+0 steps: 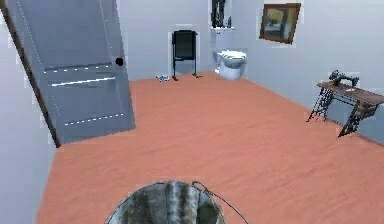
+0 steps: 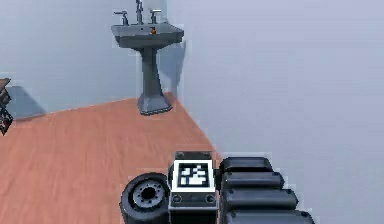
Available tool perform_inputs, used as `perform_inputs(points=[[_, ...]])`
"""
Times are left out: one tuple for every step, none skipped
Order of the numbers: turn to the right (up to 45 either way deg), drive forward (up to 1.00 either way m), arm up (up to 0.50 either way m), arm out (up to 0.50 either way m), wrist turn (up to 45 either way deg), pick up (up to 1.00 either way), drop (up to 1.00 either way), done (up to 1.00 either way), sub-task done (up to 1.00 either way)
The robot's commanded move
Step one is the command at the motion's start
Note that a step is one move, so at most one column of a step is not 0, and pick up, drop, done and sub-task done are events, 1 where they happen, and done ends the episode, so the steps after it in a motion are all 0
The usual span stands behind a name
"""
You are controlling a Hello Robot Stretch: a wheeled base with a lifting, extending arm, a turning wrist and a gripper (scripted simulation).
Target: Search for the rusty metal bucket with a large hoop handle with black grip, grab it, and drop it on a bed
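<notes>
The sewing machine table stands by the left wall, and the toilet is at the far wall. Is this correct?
Not fully: the forward view shows the sewing machine table by the right wall. The toilet is at the far wall.

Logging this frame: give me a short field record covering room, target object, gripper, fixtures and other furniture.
room: red-brown wood floor, pale walls
target: bucket, round and grey with a thin hoop handle, at the forward view's bottom edge
gripper: gripper dark body at the arm side view's bottom edge; cannot tell whether it holds anything
fixtures: toilet at the far wall; pedestal sink against a wall
other: blue-grey door, sewing machine table, framed picture
</notes>
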Motion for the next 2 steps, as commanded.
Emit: perform_inputs(points=[[0.0, 1.00, 0.00, 0.00, 0.0, 0.00, 0.00, 0.00, 0.00], [0.0, 1.00, 0.00, 0.00, 0.0, 0.00, 0.00, 0.00, 0.00]])
